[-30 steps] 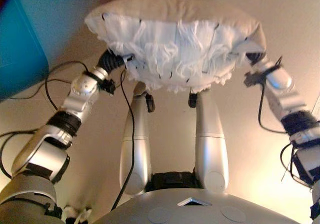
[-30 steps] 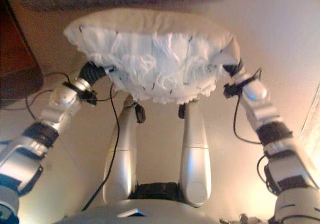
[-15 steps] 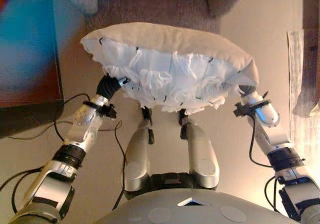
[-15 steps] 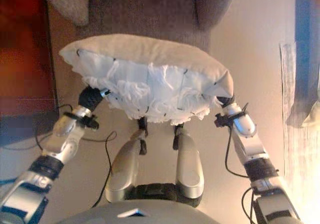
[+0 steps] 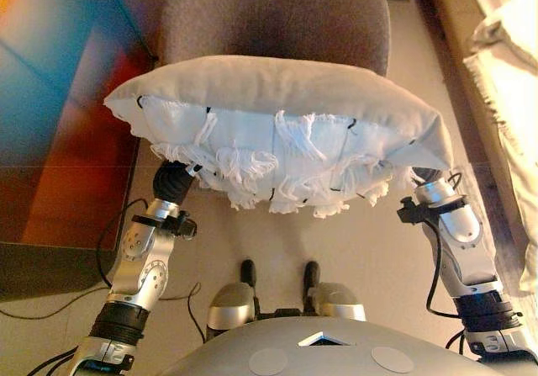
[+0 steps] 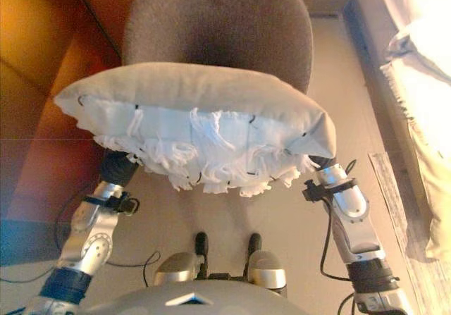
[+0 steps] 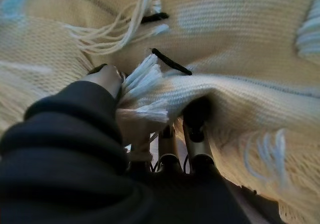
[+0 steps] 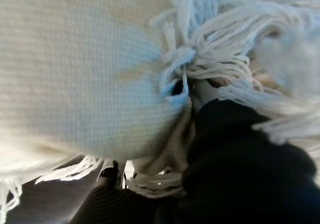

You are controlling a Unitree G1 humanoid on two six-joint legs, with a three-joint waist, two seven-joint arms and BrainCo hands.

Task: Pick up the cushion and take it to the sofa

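A beige cushion (image 5: 277, 98) with white and pale blue fringes on its underside is held up in the air between both hands, level and in front of me. My left hand (image 7: 102, 78) is under its left end, with thumb and fingers (image 7: 196, 115) pinching a fold of the fabric. My right hand (image 8: 240, 159) is pressed against the right end and is mostly buried in the fringe. The grey-brown sofa seat (image 5: 277, 14) lies just beyond the cushion, partly hidden by it.
A dark reddish-brown piece of furniture (image 5: 59, 140) stands close on the left. Pale cloth (image 5: 504, 56) lies on the right beside a wooden edge. Beige floor (image 5: 378, 250) is below the cushion.
The view has shifted and the sofa seat now shows large just beyond the cushion. The arms are now higher up, and both hands still carry the cushion.
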